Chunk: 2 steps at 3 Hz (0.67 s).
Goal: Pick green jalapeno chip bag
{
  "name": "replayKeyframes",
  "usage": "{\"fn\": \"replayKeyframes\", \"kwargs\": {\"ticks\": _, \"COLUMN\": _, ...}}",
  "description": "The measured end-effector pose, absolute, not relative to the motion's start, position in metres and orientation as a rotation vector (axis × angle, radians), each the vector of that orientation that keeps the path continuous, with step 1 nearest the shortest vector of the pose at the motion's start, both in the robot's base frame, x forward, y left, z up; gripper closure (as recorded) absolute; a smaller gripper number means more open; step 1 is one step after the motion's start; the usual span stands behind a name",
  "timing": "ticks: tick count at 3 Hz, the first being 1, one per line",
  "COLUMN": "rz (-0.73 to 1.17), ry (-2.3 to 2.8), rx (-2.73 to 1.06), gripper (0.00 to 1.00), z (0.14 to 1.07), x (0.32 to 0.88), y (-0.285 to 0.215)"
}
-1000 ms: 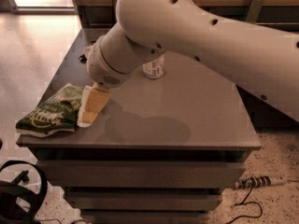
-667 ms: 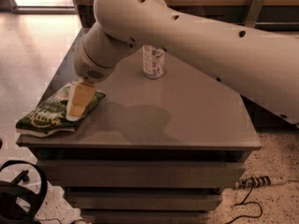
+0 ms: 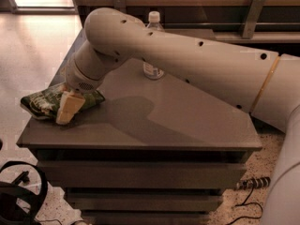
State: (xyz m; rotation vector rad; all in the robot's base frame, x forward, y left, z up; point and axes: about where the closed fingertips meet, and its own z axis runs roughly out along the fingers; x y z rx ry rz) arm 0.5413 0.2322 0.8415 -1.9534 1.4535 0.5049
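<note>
Reaching down from the right, the pale arm point(image 3: 187, 55) sets the gripper point(image 3: 68, 108) on the green jalapeno chip bag point(image 3: 43, 102); the gripper lies across the bag's middle and hides part of it; whether it is closed on the bag cannot be told. The bag lies flat by the left edge of the grey table point(image 3: 187, 125), near the front corner; a water bottle point(image 3: 153, 70) stands upright farther back, partly hidden behind the arm.
</note>
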Motion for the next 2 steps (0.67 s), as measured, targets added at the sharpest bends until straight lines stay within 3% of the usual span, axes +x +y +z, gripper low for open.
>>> {"fn": "replayKeyframes", "kwargs": {"ticks": 2, "rz": 0.563, "ry": 1.449, "rx": -1.992, "gripper": 0.65, "z": 0.8251, "x": 0.5246, "y": 0.2382}}
